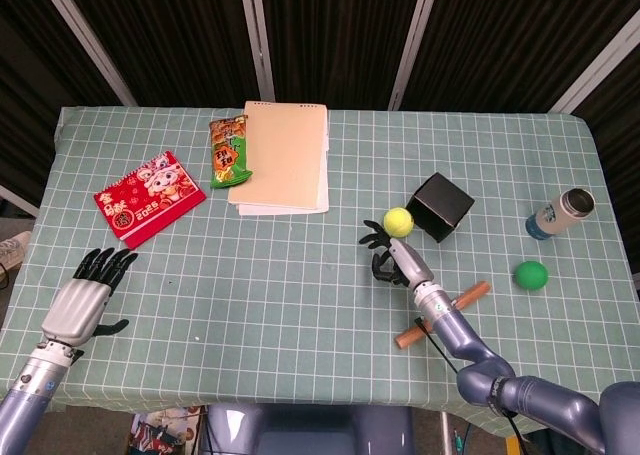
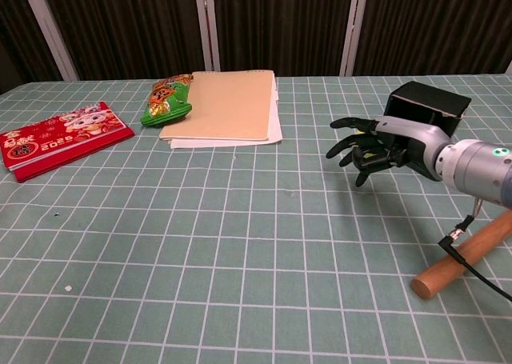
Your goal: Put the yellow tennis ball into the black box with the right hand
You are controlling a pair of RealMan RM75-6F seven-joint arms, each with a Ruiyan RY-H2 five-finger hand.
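The yellow tennis ball (image 1: 398, 221) lies on the checked cloth, just left of the black box (image 1: 440, 207). My right hand (image 1: 392, 257) hovers right in front of the ball with its fingers spread, holding nothing. In the chest view the right hand (image 2: 376, 146) covers nearly all of the ball, and the black box (image 2: 424, 105) stands behind and to the right of it. My left hand (image 1: 85, 300) hovers open above the near left edge of the table, out of the chest view.
A wooden stick (image 1: 443, 314) lies beside my right forearm. A green ball (image 1: 531, 275) and a bottle (image 1: 560, 213) are on the right. A beige folder (image 1: 283, 157), a green snack bag (image 1: 229, 151) and a red packet (image 1: 149, 197) are at the back left.
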